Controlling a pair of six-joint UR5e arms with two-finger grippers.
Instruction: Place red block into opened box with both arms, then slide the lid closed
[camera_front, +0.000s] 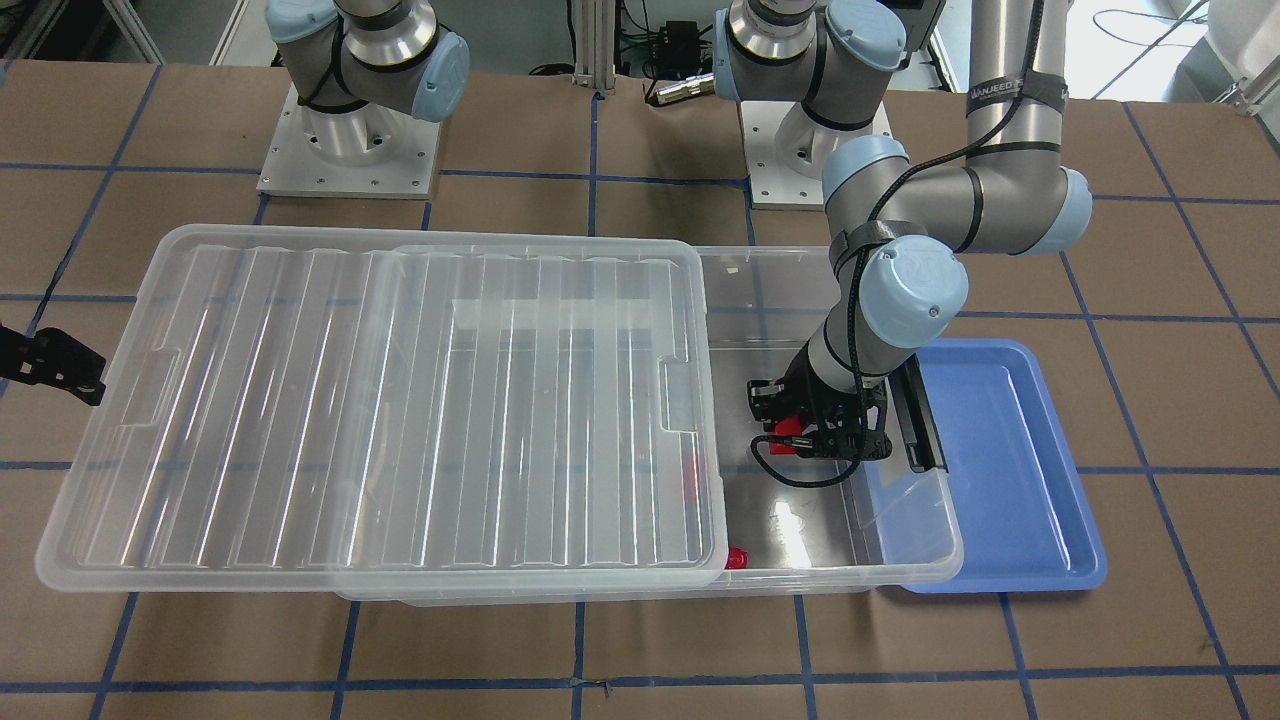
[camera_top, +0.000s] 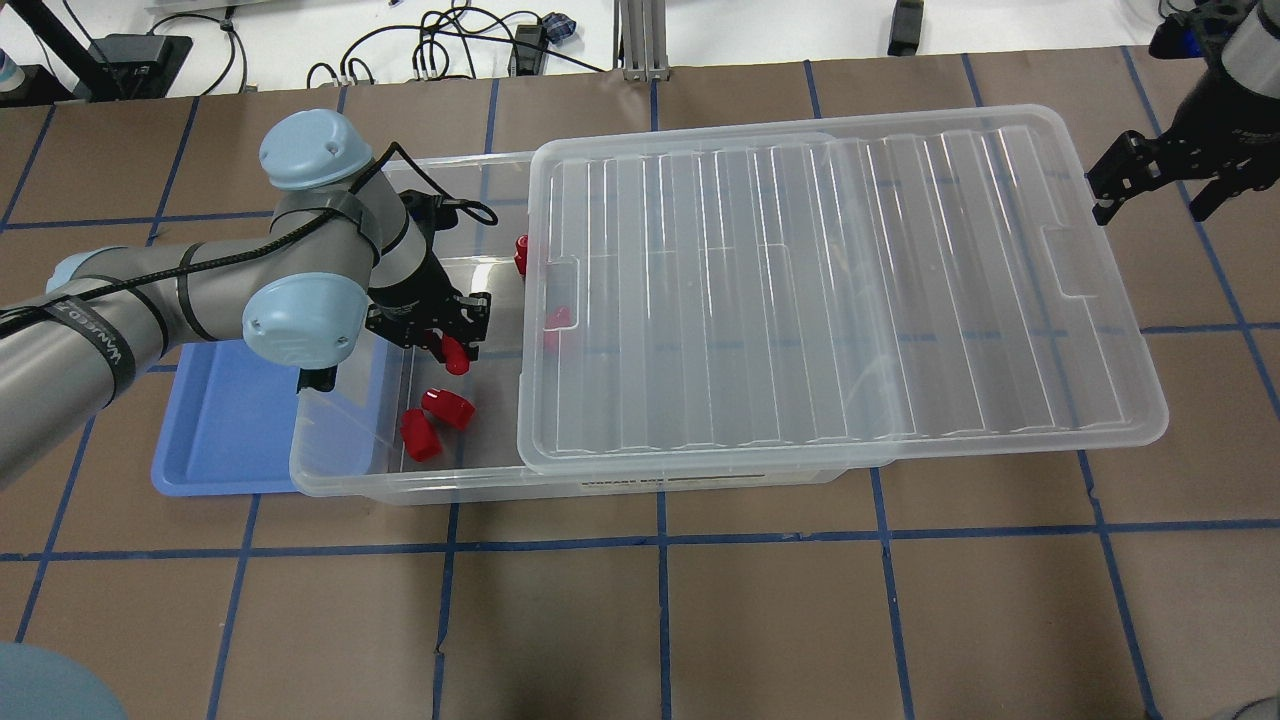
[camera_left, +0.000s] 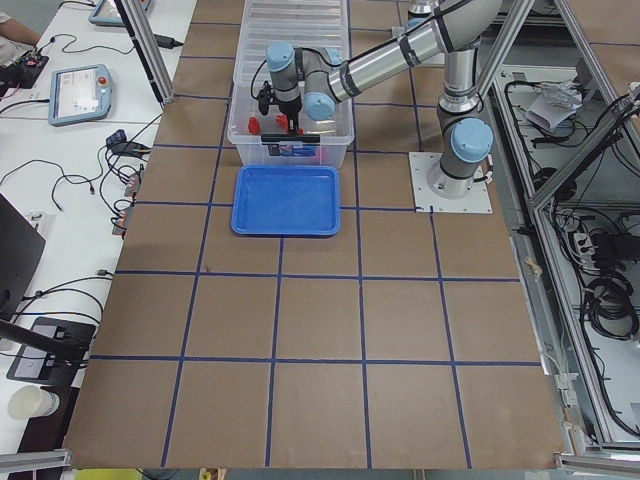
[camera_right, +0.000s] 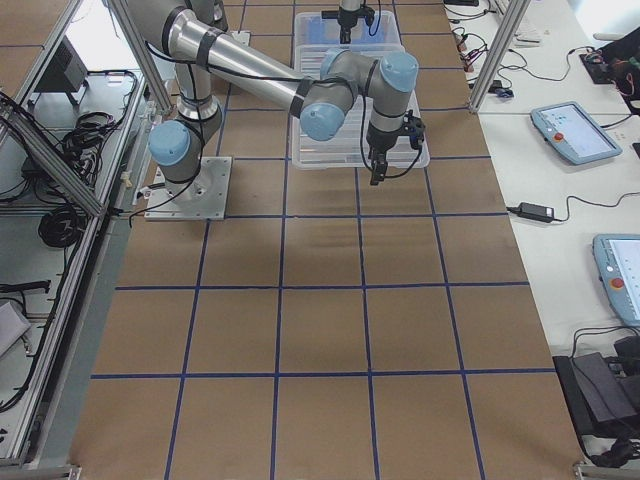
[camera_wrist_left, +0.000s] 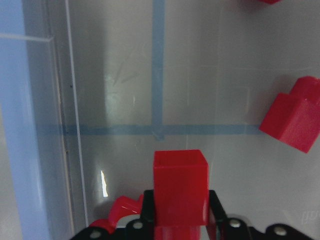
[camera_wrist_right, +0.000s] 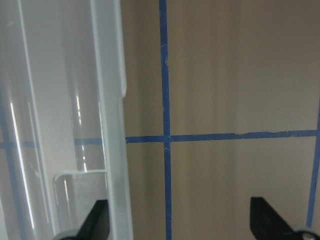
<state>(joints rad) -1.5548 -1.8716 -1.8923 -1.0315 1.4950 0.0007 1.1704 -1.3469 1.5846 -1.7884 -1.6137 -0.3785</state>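
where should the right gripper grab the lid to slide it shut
The raised rim at the notch in the short end of the lid that overhangs the box, coming from the robot's right: that edge sits free beside the open right gripper.

Left arm (camera_left: 385, 62) reaches into box (camera_left: 243, 140) beside blue tray (camera_left: 286, 205)

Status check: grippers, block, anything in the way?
Left gripper shut on red block, over open end of box. Right gripper open, beside lid. Loose blocks in box below.
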